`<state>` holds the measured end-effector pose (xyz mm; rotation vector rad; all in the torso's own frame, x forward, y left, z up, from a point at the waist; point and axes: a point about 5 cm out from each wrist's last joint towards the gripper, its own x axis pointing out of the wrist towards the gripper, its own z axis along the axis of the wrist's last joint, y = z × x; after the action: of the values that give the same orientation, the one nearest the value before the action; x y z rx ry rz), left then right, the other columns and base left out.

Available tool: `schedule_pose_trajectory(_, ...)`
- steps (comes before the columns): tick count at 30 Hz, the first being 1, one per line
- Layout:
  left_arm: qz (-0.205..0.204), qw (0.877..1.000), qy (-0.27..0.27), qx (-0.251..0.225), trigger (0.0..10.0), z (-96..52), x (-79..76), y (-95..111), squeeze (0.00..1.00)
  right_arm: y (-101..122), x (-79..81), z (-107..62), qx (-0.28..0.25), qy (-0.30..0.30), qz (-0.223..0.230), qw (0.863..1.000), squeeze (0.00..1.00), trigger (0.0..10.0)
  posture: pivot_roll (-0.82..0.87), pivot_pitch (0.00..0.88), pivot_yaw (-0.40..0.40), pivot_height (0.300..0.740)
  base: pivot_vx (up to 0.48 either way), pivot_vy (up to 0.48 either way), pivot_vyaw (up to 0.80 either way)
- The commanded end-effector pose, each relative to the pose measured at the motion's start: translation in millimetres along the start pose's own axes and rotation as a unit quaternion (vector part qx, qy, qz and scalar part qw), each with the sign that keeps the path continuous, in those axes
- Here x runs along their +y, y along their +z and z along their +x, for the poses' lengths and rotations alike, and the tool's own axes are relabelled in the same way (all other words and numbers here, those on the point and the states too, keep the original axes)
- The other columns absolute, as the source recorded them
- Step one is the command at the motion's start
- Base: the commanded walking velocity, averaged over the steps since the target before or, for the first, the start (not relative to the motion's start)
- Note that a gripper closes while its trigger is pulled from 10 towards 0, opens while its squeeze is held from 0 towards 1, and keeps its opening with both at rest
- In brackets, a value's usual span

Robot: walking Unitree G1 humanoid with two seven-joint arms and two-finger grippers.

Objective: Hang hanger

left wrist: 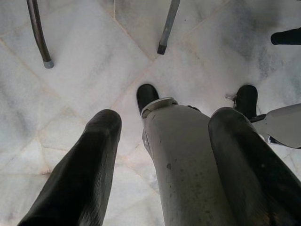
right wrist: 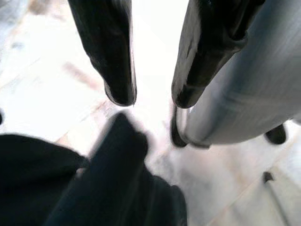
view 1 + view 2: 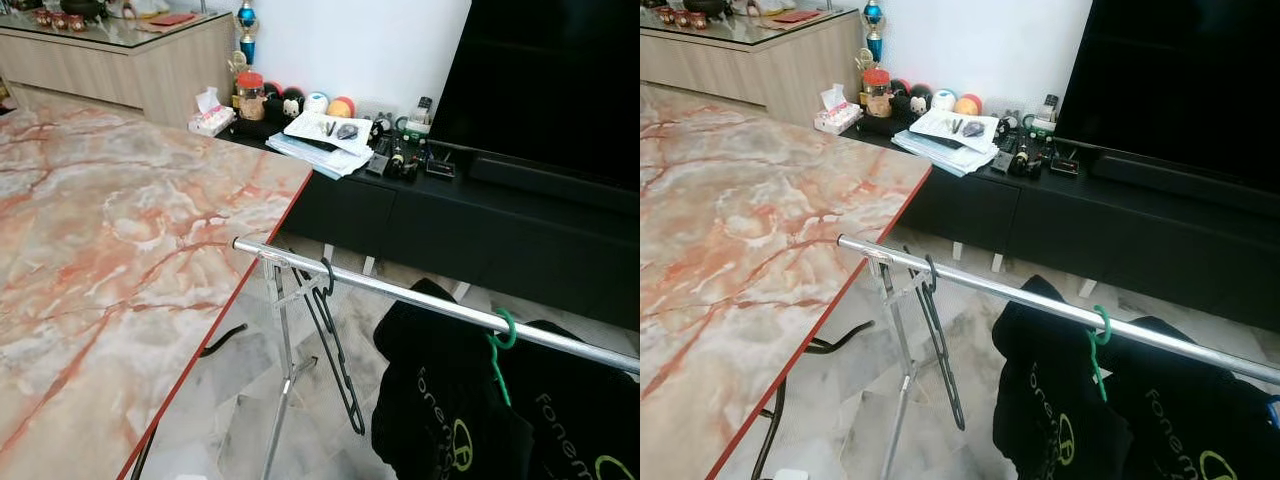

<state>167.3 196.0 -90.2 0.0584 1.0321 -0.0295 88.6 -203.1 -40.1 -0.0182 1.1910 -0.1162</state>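
Nearest: marble-patterned table top (image 3: 110, 260), pink and rust veining with a red edge, filling the near left. Below and beside it, pale marble floor tiles (image 3: 215, 420).

Left gripper (image 1: 162, 141) is hanging low over the floor tiles, fingers (image 1: 89, 165) spread wide apart, holding nothing; the robot's grey leg and black feet are showing between them. Right gripper (image 2: 153, 96) is also pointing down, fingers a small gap apart, nothing between them; dark cloth is lying blurred beneath it.

Middle ground: a silver rail (image 3: 420, 300) of a folding drying rack is running from the table's edge out to the near right. A black hanger (image 3: 335, 340) is hanging empty on the rail near its left end, hook over the bar. Further right a green hanger (image 3: 503, 335) is carrying a black shirt (image 3: 450, 400); the shirt print begins "fonem", the rest hidden by folds. A second black shirt (image 3: 570, 410) is hanging beside it.

Far: low black TV console (image 3: 470, 215) with papers (image 3: 320, 140), a red-lidded jar (image 3: 250, 95), small round toys and a tissue pack (image 3: 210, 115). Large dark screen (image 3: 560, 80) at far right. Pale wood sideboard (image 3: 130, 70) at far left.
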Motion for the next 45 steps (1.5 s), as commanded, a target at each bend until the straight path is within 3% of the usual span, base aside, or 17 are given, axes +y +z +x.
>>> schedule_pose_trajectory(1,0.007,1.000,-0.004,0.017,10.0,-0.5,-1.7,-6.7,0.00,4.9,-2.9,-5.8,-0.007,0.000,-0.001,1.000,0.00,10.0,0.01,0.065,-0.079,0.740,0.000,0.000,0.00)
schedule_pose_trajectory(5,0.009,1.000,-0.004,0.017,10.0,-0.5,-1.6,-6.6,0.00,13.0,-2.9,-12.4,-0.028,0.002,-0.010,1.000,0.00,10.0,0.01,0.065,-0.079,0.740,0.000,0.000,0.00)
schedule_pose_trajectory(8,0.011,1.000,-0.005,0.017,10.0,-0.5,-1.2,-6.5,0.00,20.1,4.6,-26.8,-0.042,0.048,-0.034,0.997,0.00,10.0,0.00,0.066,-0.077,0.740,0.000,0.000,0.00)
schedule_pose_trajectory(9,0.015,1.000,-0.006,0.018,10.0,-0.5,-0.9,-6.3,0.00,31.3,10.0,-41.6,-0.073,0.084,-0.051,0.993,0.00,10.0,0.00,0.067,-0.075,0.740,0.000,0.000,0.00)
schedule_pose_trajectory(11,0.018,1.000,-0.007,0.018,10.0,-0.5,-0.7,-6.1,0.00,46.3,8.2,-51.2,-0.123,0.087,-0.051,0.987,0.00,10.0,0.00,0.068,-0.075,0.740,0.000,0.000,0.00)
schedule_pose_trajectory(15,0.023,1.000,-0.009,0.019,10.0,-0.6,-0.5,-5.9,0.00,82.1,7.9,-69.5,-0.245,0.125,-0.022,0.961,0.00,10.0,-0.01,0.069,-0.073,0.740,0.000,0.000,0.00)
schedule_pose_trajectory(17,0.025,0.999,-0.010,0.019,10.0,-0.5,-0.5,-5.6,0.00,91.9,8.9,-73.5,-0.275,0.143,-0.017,0.951,0.00,10.0,-0.02,0.068,-0.072,0.740,0.000,0.000,0.00)
schedule_pose_trajectory(21,0.032,0.999,-0.011,0.017,10.0,-0.3,-0.4,-4.2,0.00,135.5,3.2,-86.6,-0.378,0.120,0.015,0.918,0.00,10.0,0.00,0.066,-0.071,0.740,0.000,0.000,0.00)
schedule_pose_trajectory(22,0.032,0.999,-0.011,0.017,10.0,-0.3,-0.4,-4.2,0.00,135.5,3.2,-86.6,-0.378,0.120,0.015,0.918,0.00,10.0,0.00,0.066,-0.071,0.740,0.000,0.000,0.00)
schedule_pose_trajectory(23,0.032,0.999,-0.011,0.017,10.0,-0.3,-0.3,-4.1,0.00,142.8,1.3,-87.9,-0.393,0.111,0.025,0.913,1.00,10.0,0.00,0.065,-0.069,0.740,0.000,0.000,0.00)
schedule_pose_trajectory(25,0.033,0.999,-0.011,0.018,10.0,-0.3,-0.3,-3.9,0.00,158.7,-0.9,-89.4,-0.419,0.098,0.049,0.901,1.00,10.0,0.00,0.065,-0.070,0.740,0.000,0.000,0.00)
schedule_pose_trajectory(29,0.033,0.999,-0.011,0.017,10.0,-0.2,-0.5,-3.6,0.00,169.8,2.0,-86.8,-0.426,0.094,0.048,0.898,1.00,10.0,0.01,0.066,-0.070,0.740,0.000,0.000,0.00)
schedule_pose_trajectory(31,0.034,0.999,-0.011,0.017,10.0,-0.2,-0.3,-3.5,0.00,167.8,1.9,-78.4,-0.402,0.077,0.038,0.912,0.94,10.0,0.01,0.069,-0.070,0.740,0.000,0.000,0.00)
schedule_pose_trajectory(32,0.034,0.999,-0.011,0.017,10.0,-0.2,-0.2,-3.5,0.00,166.1,1.0,-75.2,-0.392,0.066,0.029,0.917,0.55,10.0,0.01,0.069,-0.070,0.740,0.000,0.000,0.00)
schedule_pose_trajectory(33,0.035,0.999,-0.011,0.018,10.0,-0.2,-0.4,-3.5,0.00,165.0,0.5,-73.6,-0.391,0.064,0.028,0.918,0.00,10.0,0.01,0.071,-0.072,0.740,0.000,0.000,0.00)
schedule_pose_trajectory(38,0.035,0.999,-0.013,0.018,10.0,-0.1,-1.1,-3.6,0.00,161.2,-6.1,-66.5,-0.373,0.032,0.030,0.927,0.00,10.0,0.01,0.077,-0.072,0.740,0.000,0.000,0.00)
schedule_pose_trajectory(45,0.035,0.999,-0.014,0.019,10.0,-0.1,-1.8,-3.8,0.00,174.0,-13.9,-71.1,-0.409,0.016,0.059,0.910,0.00,10.0,0.01,0.079,-0.077,0.740,0.000,0.000,0.00)
